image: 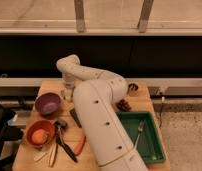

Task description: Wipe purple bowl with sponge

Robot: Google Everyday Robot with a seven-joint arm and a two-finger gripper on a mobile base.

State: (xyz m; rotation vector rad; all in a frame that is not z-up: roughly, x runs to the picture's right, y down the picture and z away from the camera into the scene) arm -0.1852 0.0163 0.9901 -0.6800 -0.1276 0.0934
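The purple bowl (pixel 47 103) sits upright on the left part of the wooden table (pixel 144 102). My gripper (pixel 67 93) hangs down from the white arm (pixel 94 115) just right of the bowl's far rim, low over the table. The grey sponge lay at this spot earlier and is now partly hidden behind the gripper. I cannot tell whether the gripper touches it.
An orange bowl (pixel 40 133) with an orange item inside stands in front of the purple bowl. Utensils (pixel 64 143) and a carrot (pixel 80 145) lie beside it. A green tray (pixel 153 145) with a fork (pixel 139 131) is at the right. A dark block (pixel 74 115) lies near the arm.
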